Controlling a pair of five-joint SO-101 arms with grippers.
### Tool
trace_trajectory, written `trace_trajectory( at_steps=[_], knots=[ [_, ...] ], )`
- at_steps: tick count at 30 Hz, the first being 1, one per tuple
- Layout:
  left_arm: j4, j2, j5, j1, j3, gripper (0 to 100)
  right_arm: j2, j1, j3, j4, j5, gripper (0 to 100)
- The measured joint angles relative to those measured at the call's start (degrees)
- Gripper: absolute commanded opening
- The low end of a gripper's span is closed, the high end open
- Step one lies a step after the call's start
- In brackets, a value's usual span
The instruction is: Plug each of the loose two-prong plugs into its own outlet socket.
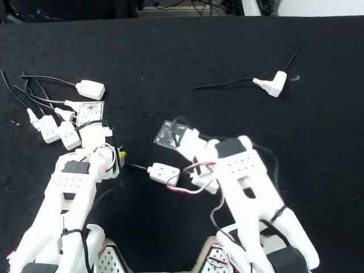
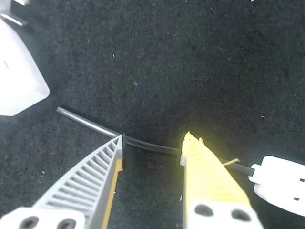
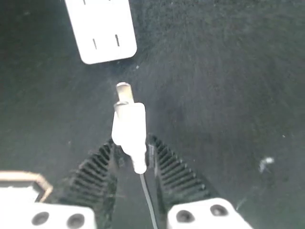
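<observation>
Black cloth (image 1: 227, 45) covers the table from edge to edge. Near its centre, the right gripper (image 3: 131, 143) has its dark ribbed fingers clamped on the rear of a white plug (image 3: 128, 117). The plug's thin lead trails back between them. Its prong end points at a white outlet socket (image 3: 101, 28) lying flat just ahead, slots up. Plug and socket are apart.

Toward eight to nine o'clock from the centre, the left gripper (image 2: 152, 138) stands with its fingers apart, one grey and one yellow. The tips sit either side of a black cable (image 2: 88, 124) that crosses the cloth between them. Whether they touch it cannot be told. That cable runs into a corded socket (image 1: 164, 172), white with two pairs of slots, which lies just beside the yellow finger, between the two arms.

At two o'clock on the table, well apart from both grippers, a loose plug (image 1: 274, 83) lies on its side, its lead stretching toward nine o'clock. At nine to ten o'clock sits a cluster of white plugs and sockets (image 1: 62, 128), their black leads fanning to the table's edge.
</observation>
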Motion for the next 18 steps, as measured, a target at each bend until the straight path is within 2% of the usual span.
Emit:
trace_trajectory(
  at_steps=[4,10,12,15,18],
  knots=[
    [0.0,0.0,0.0,0.0,0.0,20,0.0,0.0,-2.7,1.8,0.0,1.1],
    [0.0,0.0,0.0,0.0,0.0,20,0.0,0.0,9.4,-12.9,5.5,1.4],
    [0.0,0.0,0.0,0.0,0.0,20,0.0,0.0,12.9,-16.0,5.9,4.9],
    [0.0,0.0,0.0,0.0,0.0,20,0.0,0.0,13.9,-15.4,6.1,15.5],
    [0.0,0.0,0.0,0.0,0.0,20,0.0,0.0,13.9,-13.5,6.3,16.4]
  ],
)
